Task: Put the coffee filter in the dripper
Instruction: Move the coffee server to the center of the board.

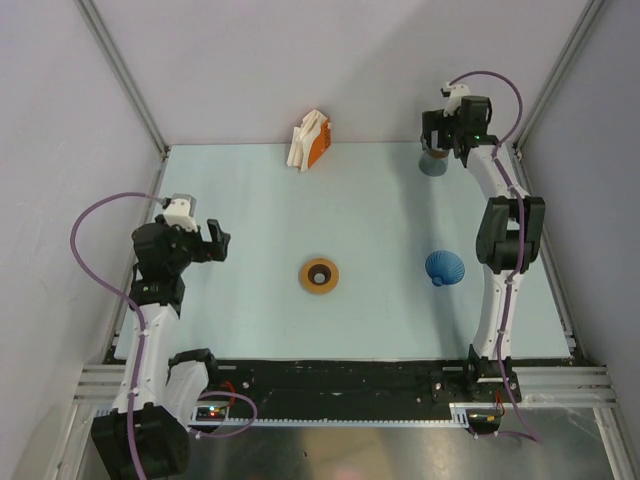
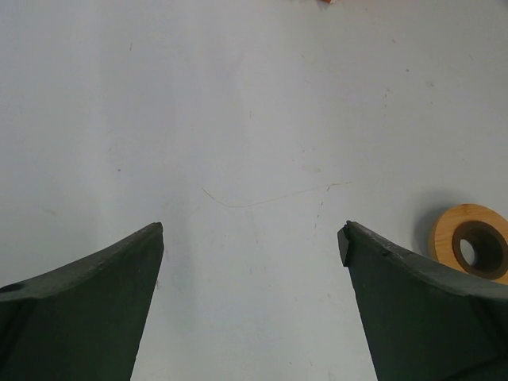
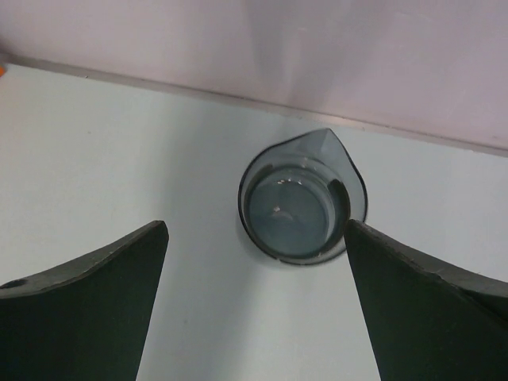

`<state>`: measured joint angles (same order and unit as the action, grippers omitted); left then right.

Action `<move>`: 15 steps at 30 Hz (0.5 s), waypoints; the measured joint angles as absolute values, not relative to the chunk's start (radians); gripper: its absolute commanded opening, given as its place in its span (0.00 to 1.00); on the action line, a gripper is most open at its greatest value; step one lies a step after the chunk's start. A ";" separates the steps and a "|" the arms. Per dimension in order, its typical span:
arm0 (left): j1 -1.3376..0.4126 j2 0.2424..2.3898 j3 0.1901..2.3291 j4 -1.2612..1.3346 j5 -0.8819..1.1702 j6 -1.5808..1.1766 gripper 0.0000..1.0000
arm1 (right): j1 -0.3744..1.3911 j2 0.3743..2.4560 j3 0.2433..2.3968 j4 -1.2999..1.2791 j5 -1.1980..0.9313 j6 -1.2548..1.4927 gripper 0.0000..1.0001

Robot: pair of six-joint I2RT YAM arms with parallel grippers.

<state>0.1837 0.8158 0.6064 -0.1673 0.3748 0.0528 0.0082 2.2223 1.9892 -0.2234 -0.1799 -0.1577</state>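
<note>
One desk (image 1: 370, 210) holds it all. Two arms (image 1: 150, 330) (image 1: 505, 240): the left fingers (image 1: 215, 241) are spread wide over bare desk, and the right fingers (image 1: 445, 140) are spread wide above one grey cup (image 3: 302, 208) at the far right. One white and orange coffee filter stack (image 1: 311, 141) sits at the back. One blue dripper (image 1: 444, 267) lies on the right, alone. One orange ring (image 1: 319, 275) lies in the middle.

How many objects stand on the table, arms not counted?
4: a filter stack at the far edge, a cup far right, a ring in the middle, a blue dripper to its right.
</note>
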 measured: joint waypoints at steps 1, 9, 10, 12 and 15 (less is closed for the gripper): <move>0.184 0.819 0.608 -0.168 0.375 0.052 0.98 | 0.013 2.247 2.016 -0.228 -0.170 -0.158 0.99; 0.184 0.823 0.619 -0.164 0.381 0.053 0.98 | 0.031 2.299 2.030 -0.220 -0.085 -0.157 0.99; 0.184 0.823 0.619 -0.163 0.381 0.053 0.98 | 0.031 2.299 2.024 -0.208 -0.076 -0.157 0.99; 0.184 0.823 0.619 -0.163 0.381 0.053 0.98 | 0.028 2.299 2.008 -0.191 -0.066 -0.157 0.99; 0.184 0.826 0.619 -0.163 0.381 0.057 0.98 | 0.022 2.299 1.976 -0.159 -0.068 -0.154 0.99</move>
